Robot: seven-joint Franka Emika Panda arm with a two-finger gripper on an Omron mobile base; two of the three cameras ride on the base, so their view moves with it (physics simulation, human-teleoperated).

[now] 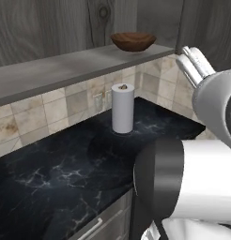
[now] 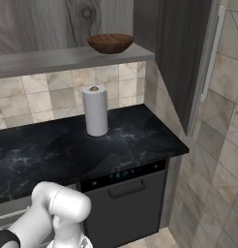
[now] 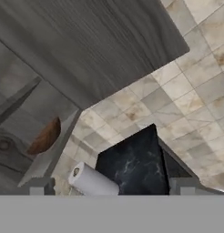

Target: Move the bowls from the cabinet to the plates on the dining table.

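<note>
In the left base view you have one dark brown wooden bowl (image 1: 133, 41) sitting upright at the far right end of the grey shelf (image 1: 51, 71) of the cabinet (image 1: 51, 23), close to the shelf's front edge. Below it, you can count one roll of paper towel (image 1: 122, 108) standing upright on the black veined counter (image 1: 65, 164), near the tiled back wall, and one pale drawer handle (image 1: 91, 229) shows at the near edge; the white arm takes up the right side. In the right base view you see the same single bowl (image 2: 110, 43) at the right end of the shelf (image 2: 58, 58), with the open cabinet door (image 2: 181, 58) and its one long pale bar handle (image 2: 213, 53) to the right of it. The one paper towel roll (image 2: 96, 110) stands on the counter (image 2: 67, 145) under the shelf, and one dark dishwasher front (image 2: 126, 203) with a handle sits below the counter edge; its control strip carries small marks too tiny for you to read. In the hand view the gripper (image 3: 112, 186) stands spread wide with nothing between its fingertips (image 3: 38, 185); you see one bowl (image 3: 44, 136) on the shelf at the left, the door (image 3: 95, 41) across the top, and the towel roll (image 3: 92, 180) between the tips. You will find no brand name or readable writing anywhere.
</note>
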